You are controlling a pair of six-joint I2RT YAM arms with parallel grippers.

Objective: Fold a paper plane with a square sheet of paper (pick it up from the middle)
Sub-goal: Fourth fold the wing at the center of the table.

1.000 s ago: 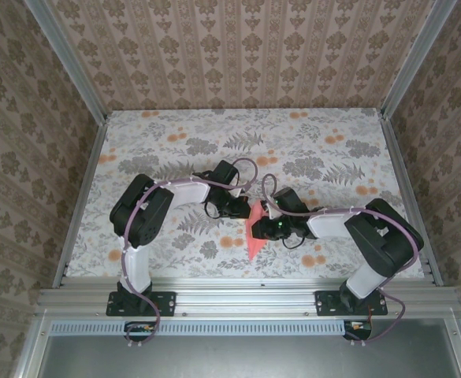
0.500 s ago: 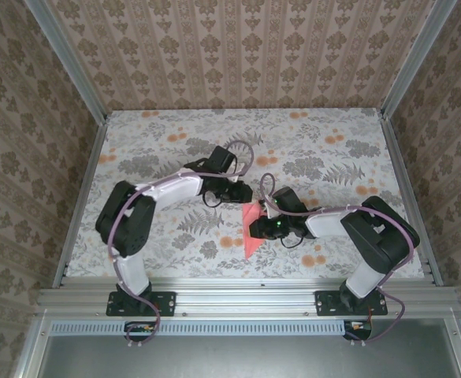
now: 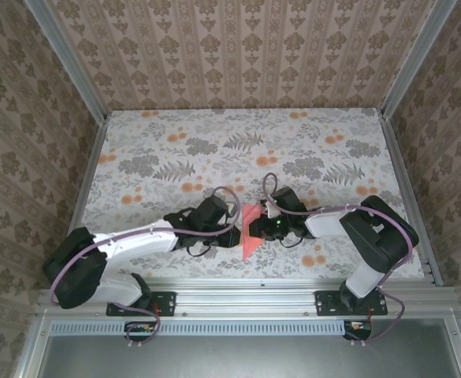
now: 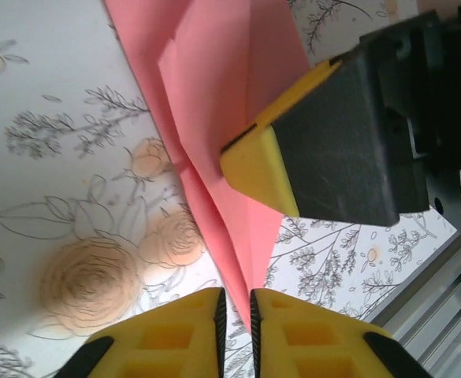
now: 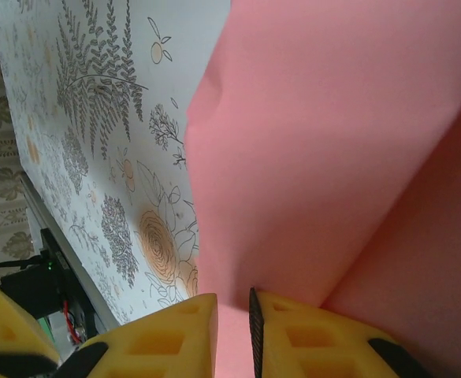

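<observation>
Right gripper (image 5: 232,319): partly open at plane (image 5: 332,157)
Left gripper (image 4: 238,315): almost closed at plane tip, hold unclear
Plane place: lower centre of top view, between grippers
Risk: tear if arms pull apart

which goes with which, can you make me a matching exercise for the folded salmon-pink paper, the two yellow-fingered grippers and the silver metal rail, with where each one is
Things
1. folded salmon-pink paper
2. left gripper, yellow fingers
3. right gripper, yellow fingers
4. silver metal rail

Places
A. along the near edge of the floral-print table
B. almost closed over the paper's narrow pointed end
C. between the two grippers
D. partly open at the paper's wider folded part

Pairs: 1-C, 2-B, 3-D, 4-A
</observation>
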